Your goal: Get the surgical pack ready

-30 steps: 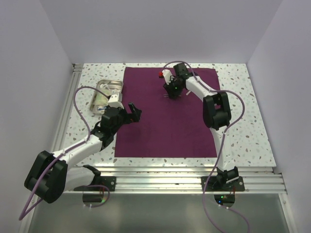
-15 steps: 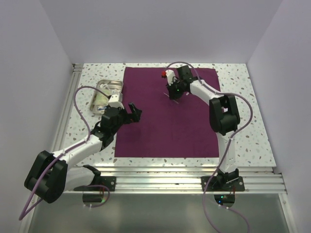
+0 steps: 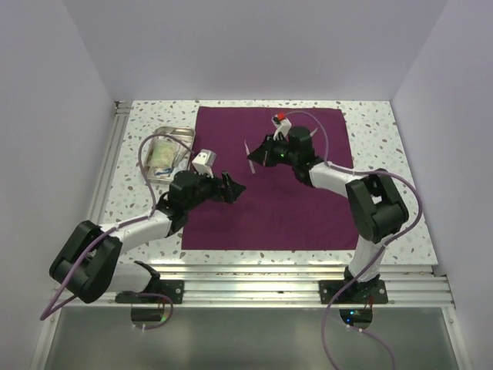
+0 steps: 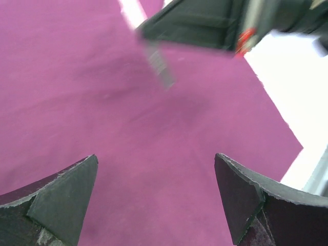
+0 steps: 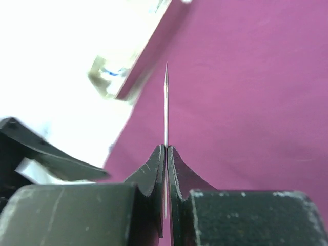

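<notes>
Cloth (image 3: 269, 216) of deep purple-maroon lies spread flat and open on the speckled table (image 3: 385, 169). Just off the cloth's far-left corner sits the steel tray (image 3: 179, 136), unwrapped, with pale packets (image 3: 162, 156) in it. Over the cloth's far middle, the right gripper (image 3: 259, 154) is pinched tight on a thin white sliver (image 3: 249, 156), seen edge-on; what it is I cannot tell. Over the cloth's left side, the left gripper (image 3: 231, 187) hangs with jaws spread wide, holding nothing, pointing toward the sliver.
</notes>
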Controlling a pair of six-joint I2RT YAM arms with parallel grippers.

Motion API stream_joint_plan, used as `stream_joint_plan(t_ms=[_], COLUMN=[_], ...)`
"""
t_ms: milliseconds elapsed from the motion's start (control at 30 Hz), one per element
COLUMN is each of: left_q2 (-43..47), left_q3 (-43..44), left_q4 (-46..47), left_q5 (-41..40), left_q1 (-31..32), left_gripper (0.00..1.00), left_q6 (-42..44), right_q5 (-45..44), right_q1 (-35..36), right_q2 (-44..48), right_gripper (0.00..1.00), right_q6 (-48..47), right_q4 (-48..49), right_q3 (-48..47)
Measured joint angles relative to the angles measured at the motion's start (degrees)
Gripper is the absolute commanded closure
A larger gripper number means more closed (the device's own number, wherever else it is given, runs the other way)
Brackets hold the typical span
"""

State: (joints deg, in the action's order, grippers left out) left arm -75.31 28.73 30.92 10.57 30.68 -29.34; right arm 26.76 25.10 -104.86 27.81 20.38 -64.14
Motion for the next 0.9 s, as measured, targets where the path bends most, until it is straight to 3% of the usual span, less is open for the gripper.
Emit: stream_joint_plan(t_ms=[200,367,633,900], left_q2=[-0.72,-2.86,-4.20,-3.43], left_q3=[0.00,0.15,0.79,0.83], left_q4=[5.46,5.79,5.31,4.61], left_q5=[5.55,6.16,6.16,4.70], left_q1=[0.11,0.11,0.11,0.11], left_gripper=[0.08,0.15,0.22,0.26], left_q6=[-0.04,-0.07,-0.09,-0.02], right_q5=[-0.50,-2.27,-3.74,-4.92], right_q1=[4.13,5.51,5.75,6.32], right_q2=[-1.14,-2.71,-2.82,-3.23], right_gripper=[1.00,1.00,1.00,1.00], right_q6=[21.05,30.49,35.36,36.17], right_q4=[25.35,40.83,51.19,52.59], right_q3=[11.67,16.33,19.63,23.10])
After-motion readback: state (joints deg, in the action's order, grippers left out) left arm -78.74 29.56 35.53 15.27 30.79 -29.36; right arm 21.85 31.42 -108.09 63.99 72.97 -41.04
